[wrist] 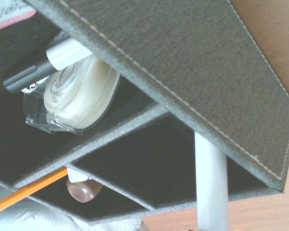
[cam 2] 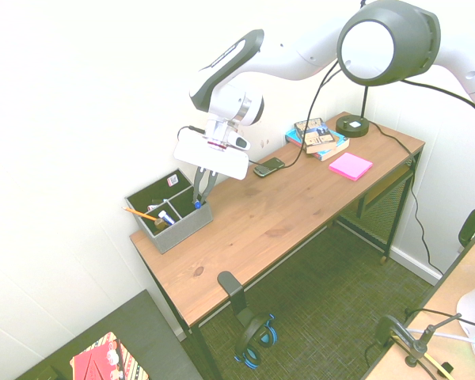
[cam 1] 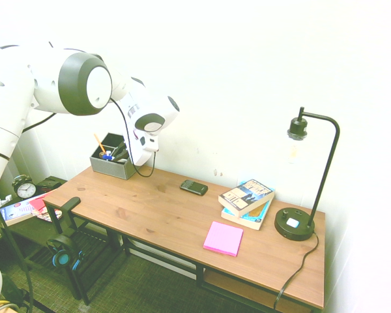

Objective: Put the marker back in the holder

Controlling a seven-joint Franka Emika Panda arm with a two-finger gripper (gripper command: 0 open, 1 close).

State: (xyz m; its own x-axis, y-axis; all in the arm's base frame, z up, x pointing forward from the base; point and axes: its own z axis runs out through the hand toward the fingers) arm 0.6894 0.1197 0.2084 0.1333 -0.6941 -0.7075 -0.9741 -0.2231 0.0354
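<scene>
The marker (wrist: pixel 212 187) is held in the gripper (cam 2: pixel 198 199), closed narrowly near its blue cap, directly below the wrist. Its long axis appears roughly upright, the white barrel pointing down into a corner compartment of the holder (cam 2: pixel 185 229); its lower end is hidden by the rim. Only a short straight lowering seems needed before release.

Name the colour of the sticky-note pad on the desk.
Bright pink; the sticky-note pad shows best in the first exterior view.
</scene>
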